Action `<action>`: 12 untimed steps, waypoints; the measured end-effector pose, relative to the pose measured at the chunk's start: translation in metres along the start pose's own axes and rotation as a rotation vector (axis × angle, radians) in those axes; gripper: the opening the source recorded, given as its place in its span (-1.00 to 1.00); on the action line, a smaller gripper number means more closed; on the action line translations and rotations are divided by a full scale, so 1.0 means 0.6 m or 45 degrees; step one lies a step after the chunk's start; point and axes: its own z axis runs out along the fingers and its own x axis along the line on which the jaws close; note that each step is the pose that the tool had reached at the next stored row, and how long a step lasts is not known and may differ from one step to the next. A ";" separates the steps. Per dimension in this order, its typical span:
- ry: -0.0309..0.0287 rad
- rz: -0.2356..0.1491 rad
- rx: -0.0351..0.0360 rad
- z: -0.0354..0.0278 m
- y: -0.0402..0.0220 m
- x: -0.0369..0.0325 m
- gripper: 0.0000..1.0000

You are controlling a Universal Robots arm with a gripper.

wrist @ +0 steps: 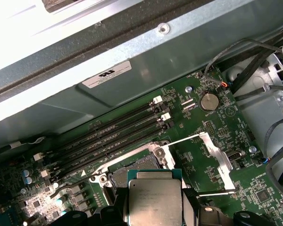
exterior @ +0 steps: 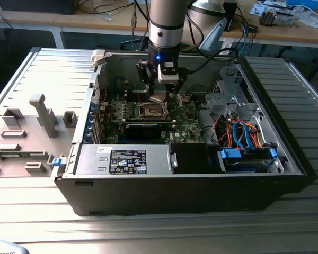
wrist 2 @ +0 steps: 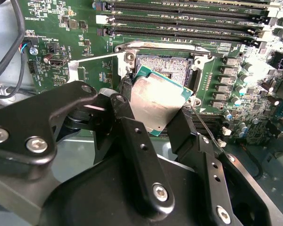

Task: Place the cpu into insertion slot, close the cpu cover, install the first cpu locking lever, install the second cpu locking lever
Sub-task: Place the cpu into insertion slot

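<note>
My gripper (exterior: 160, 95) is shut on the cpu (exterior: 158, 97), a flat square chip with a silvery top, inside the open computer case. In the second wrist view the cpu (wrist 2: 155, 101) sits tilted between the two black fingers (wrist 2: 181, 127), partly over the near edge of the insertion slot (wrist 2: 167, 63). In the first wrist view the cpu (wrist: 154, 200) hangs just short of the dark-centred insertion slot (wrist: 132, 167). The cpu cover (wrist: 217, 157) lies flipped open beside the slot, with thin wire levers along it. Whether the chip touches the socket I cannot tell.
Long black memory slots (wrist: 113, 136) run beside the socket, close to the case wall (wrist: 132, 70). A silvery grey box with a black label (exterior: 127, 161) and a drive bay with blue cables (exterior: 244, 143) fill the case's near side. A grey fixture (exterior: 42, 116) stands outside on the exterior view's left.
</note>
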 end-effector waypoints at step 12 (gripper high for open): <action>-0.0010 0.031 -0.0005 0.000 0.000 0.000 0.08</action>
